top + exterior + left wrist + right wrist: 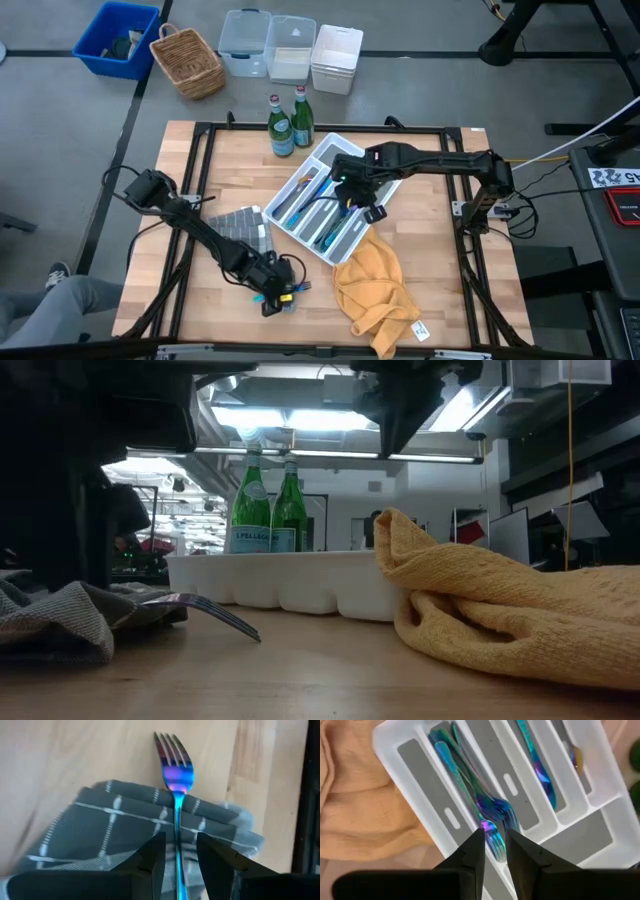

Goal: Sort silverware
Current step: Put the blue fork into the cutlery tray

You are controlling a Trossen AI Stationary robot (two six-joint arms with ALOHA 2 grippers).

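So, starting on the left side of the wooden table (420, 205): the left gripper (177, 857) is down low near the front edge, and its 2 fingers (152, 857) sit a little apart on either side of the handle of a blue-purple fork (174, 775). I can't tell if they're actually pinching it. The fork lies flat across a folded grey checked cloth (100, 835), with its tines sticking out past the cloth onto bare wood. In the low view the same fork (205, 610) pokes out from the cloth at table level.

Moving toward the middle, there's the white cutlery tray (300, 172) sitting at an angle, with 2 green bottles (290, 122) standing just behind it. The right gripper (494, 845) hangs over the tray, jaws slightly apart, right above a pile of teal and blue forks (465, 775) in 1 long compartment. A couple more utensils (537, 767) lie in the neighbouring slots.

Right of the tray's front corner, a crumpled yellow towel (375, 285) touches it.
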